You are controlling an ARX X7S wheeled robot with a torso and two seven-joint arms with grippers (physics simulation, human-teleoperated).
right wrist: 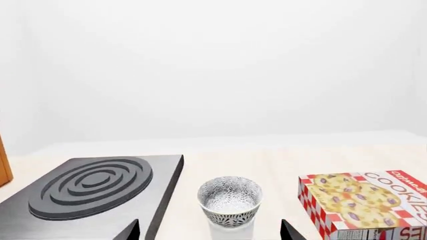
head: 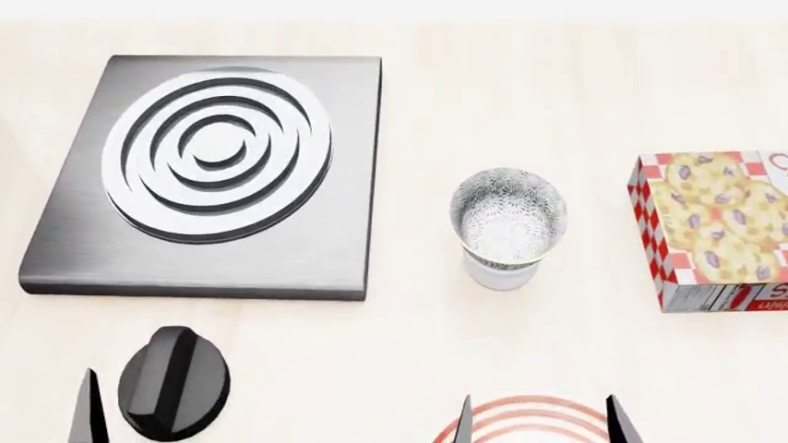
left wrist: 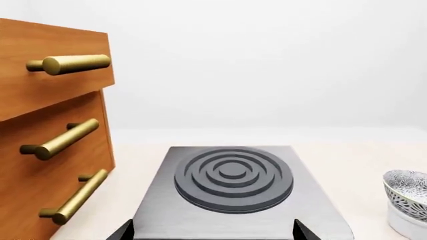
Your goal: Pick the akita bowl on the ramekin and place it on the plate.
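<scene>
Progress: nothing moved yet | akita bowl (head: 507,217) sits atop ramekin (head: 501,273), at 12 o'clock from plate (head: 537,420) | right claw (right wrist: 210,231) spread wide, empty | left claw (left wrist: 212,231) likewise | remaining: grasp, lift, place.

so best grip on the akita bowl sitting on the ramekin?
Pinch the akita bowl by its rim, coming from above with the right gripper. It sits upright with its mouth open on the narrower ramekin, so the rim is clear while the tapered foot is seated.

Plain white wall (right wrist: 213,65) behind a pale cream surface (head: 530,101), plus wooden drawers (left wrist: 47,150) with brass bar handles (left wrist: 63,140), soft even lighting.
</scene>
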